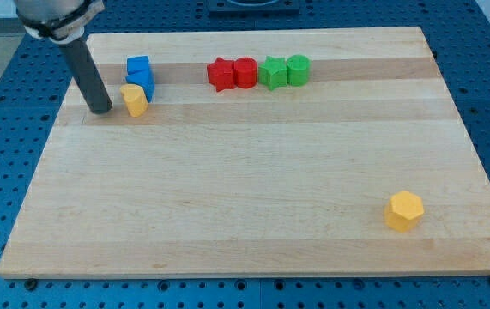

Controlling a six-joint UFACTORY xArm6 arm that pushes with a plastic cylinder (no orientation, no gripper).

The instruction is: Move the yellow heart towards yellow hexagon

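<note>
The yellow heart (135,99) lies near the view's top left, just below two blue blocks. The yellow hexagon (404,210) lies far off at the view's bottom right. My tip (101,111) rests on the board just left of the yellow heart, with a small gap between them. The rod slants up to the view's top left.
Two blue blocks (140,75) stand touching just above the heart. A red star (220,75), a red cylinder (245,72), a green star (272,73) and a green cylinder (298,69) form a row along the top. The wooden board (245,232) lies on a blue perforated table.
</note>
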